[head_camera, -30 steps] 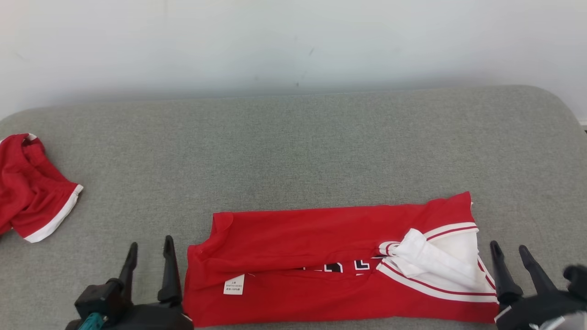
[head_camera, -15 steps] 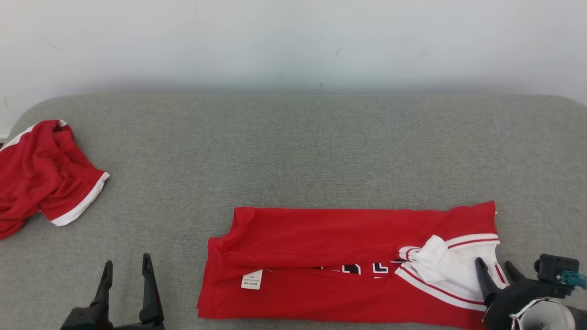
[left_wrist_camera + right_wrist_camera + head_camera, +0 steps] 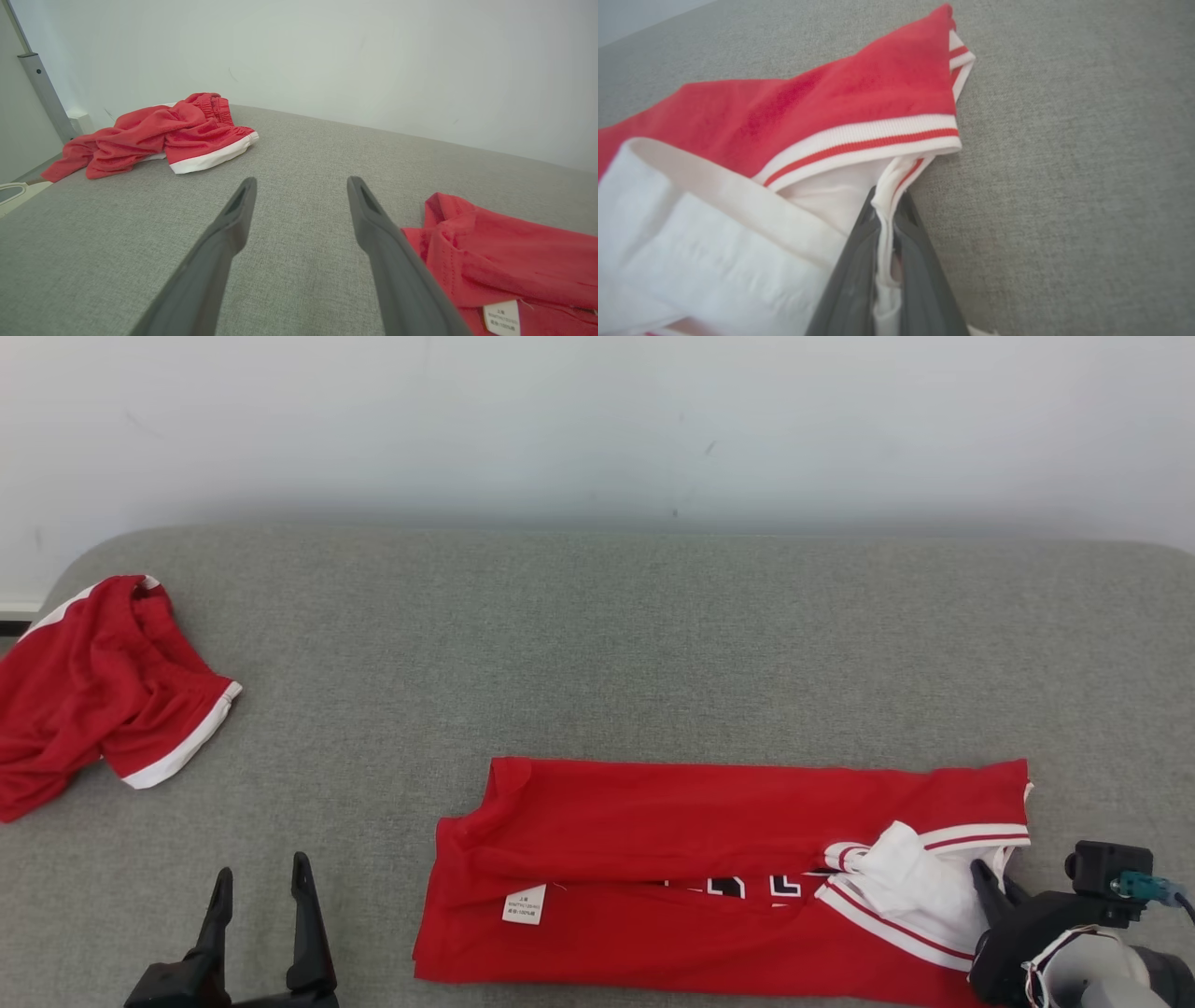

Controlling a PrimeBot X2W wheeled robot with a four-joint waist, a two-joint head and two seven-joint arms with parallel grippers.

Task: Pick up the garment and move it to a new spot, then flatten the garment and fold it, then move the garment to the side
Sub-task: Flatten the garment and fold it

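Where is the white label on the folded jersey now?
In the head view the white label lies on the left part of the folded jersey, right of the left gripper.

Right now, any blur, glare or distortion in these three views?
Head view: even, soft light, no glare, garment sharp, faint shadow at the wall base. Left wrist view: sharp, but wide-angle stretch makes the left end effector loom. Right wrist view: soft focus on the trim and the right end effector pinching it.

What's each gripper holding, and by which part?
Right gripper is shut on the white striped trim of the red garment at its right end. Left gripper is open, holding nothing.
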